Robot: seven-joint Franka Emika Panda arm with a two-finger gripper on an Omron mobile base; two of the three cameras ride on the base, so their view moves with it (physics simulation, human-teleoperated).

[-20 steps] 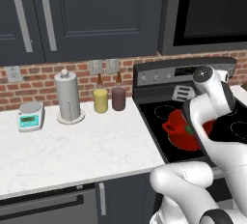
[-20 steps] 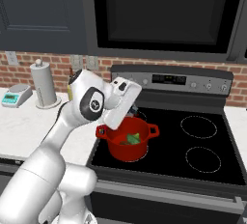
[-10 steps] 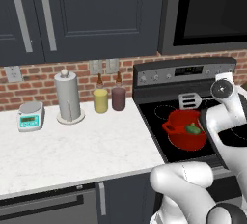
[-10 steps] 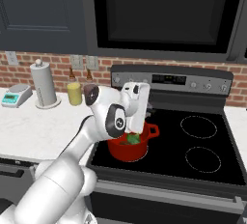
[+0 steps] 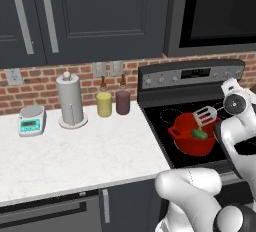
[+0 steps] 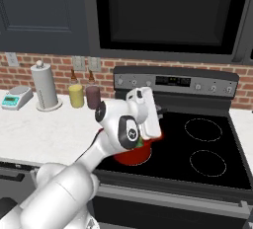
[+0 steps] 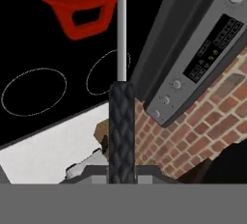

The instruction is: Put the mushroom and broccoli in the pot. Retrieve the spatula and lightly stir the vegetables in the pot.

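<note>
The spatula (image 5: 205, 115) is held by its black handle, with the fingers pressed together on it; in the hand view the textured handle (image 7: 121, 131) runs straight up from between the finger tips and its thin silver shank leads on toward the pot (image 7: 72, 1). The grip is taken far back on the handle, presumably so that the hand stays clear of the pot while the head does the work.

In the left base view the slotted metal head is seen tilted over the far rim of the red pot (image 5: 192, 135), which stands on the front left burner of the stove (image 5: 165, 116). The head looks to be at or just above the rim rather than deep inside; how far it reaches in cannot be told.

The broccoli (image 5: 198, 134) lies inside the pot, near its right side. The mushroom cannot be made out; it may lie hidden by the pot wall or the spatula head.

With the vegetables apparently loaded and the tool in hand, the stirring step is judged to be at hand. A shallow, gentle sweep would be called for, since a hard push could shift the pot on the smooth glass.

On the worktop (image 5: 75, 151) a paper towel roll (image 5: 70, 98) stands near the wall.
</note>
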